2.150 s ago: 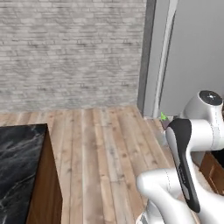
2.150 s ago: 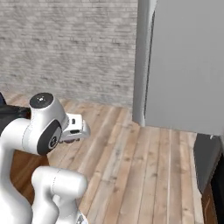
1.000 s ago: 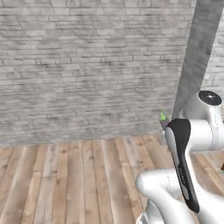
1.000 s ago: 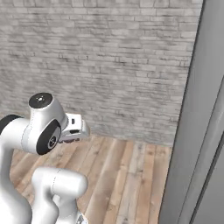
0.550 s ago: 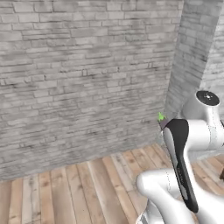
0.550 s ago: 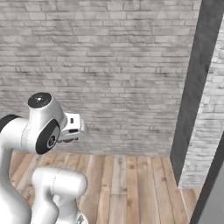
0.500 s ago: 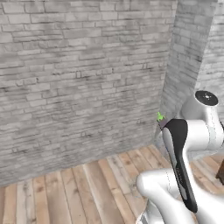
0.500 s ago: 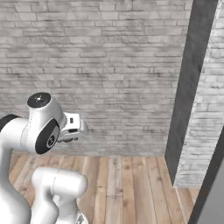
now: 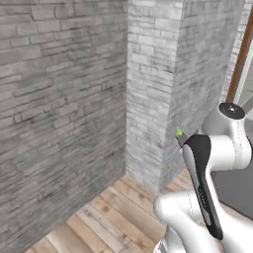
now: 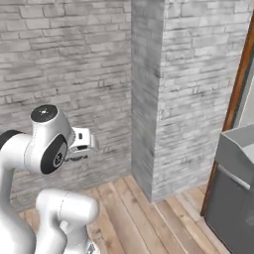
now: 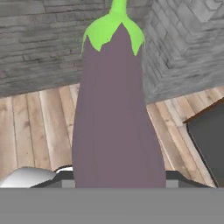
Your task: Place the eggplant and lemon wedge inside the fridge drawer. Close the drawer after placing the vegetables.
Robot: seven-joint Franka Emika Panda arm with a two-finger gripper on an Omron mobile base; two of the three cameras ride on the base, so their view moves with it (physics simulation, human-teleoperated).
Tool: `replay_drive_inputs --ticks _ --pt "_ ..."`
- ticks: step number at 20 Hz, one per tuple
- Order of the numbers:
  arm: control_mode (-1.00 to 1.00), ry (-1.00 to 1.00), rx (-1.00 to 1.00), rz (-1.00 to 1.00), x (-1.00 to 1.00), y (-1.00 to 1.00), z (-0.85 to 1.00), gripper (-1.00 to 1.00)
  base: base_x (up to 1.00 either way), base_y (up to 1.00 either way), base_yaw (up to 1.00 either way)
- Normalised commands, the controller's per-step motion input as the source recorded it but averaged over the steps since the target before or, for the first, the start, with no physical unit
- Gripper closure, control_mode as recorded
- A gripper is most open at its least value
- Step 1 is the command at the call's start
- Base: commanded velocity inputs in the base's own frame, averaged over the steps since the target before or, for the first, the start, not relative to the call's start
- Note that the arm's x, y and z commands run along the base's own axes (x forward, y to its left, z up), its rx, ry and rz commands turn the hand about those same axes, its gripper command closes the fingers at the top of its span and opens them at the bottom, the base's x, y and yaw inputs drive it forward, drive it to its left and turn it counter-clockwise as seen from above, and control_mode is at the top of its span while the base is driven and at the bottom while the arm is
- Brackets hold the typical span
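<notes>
The eggplant [image 11: 117, 113] is dark purple with a bright green cap and stands up along the middle of the hand view. My gripper [image 11: 118, 183] is shut on its lower end, and the fruit covers the fingertips. In the left base view the eggplant's green cap and part of its purple body poke out from behind my arm's dark link. In the right base view the gripper's white hand [image 10: 82, 144] sits beside the big elbow joint, held high off the floor. The lemon wedge is out of view, but the fridge drawer shows at the right edge of the right base view.
A grey brick wall and a jutting brick pillar [image 9: 158, 99] stand straight ahead. Wooden floor planks [image 10: 149, 218] run below. At the right are a brown wooden frame [image 10: 237, 84] and a dark grey cabinet or appliance [image 10: 233, 198].
The whole picture has shifted: the base has driven and turned, and the brick pillar, wooden frame and dark cabinet have come into view. The eggplant stays in the gripper, and the arm's pose is unchanged.
</notes>
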Motion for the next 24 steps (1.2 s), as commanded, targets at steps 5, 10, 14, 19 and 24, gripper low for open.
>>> replay_drive_inputs --ticks 5,10,14,19,24 --pt "1.00 0.00 0.00 0.00 0.00 0.00 0.00 1.00 0.11 0.05 -0.85" --pt "1.00 0.00 0.00 0.00 0.00 0.00 0.00 1.00 0.29 0.00 -0.81" --pt "1.00 0.00 0.00 0.00 0.00 0.00 0.00 1.00 0.59 0.01 -0.62" --pt "1.00 0.00 0.00 0.00 0.00 0.00 0.00 1.00 0.78 0.42 -0.29" --pt "1.00 0.00 0.00 0.00 0.00 0.00 0.00 1.00 0.62 0.17 -0.05"
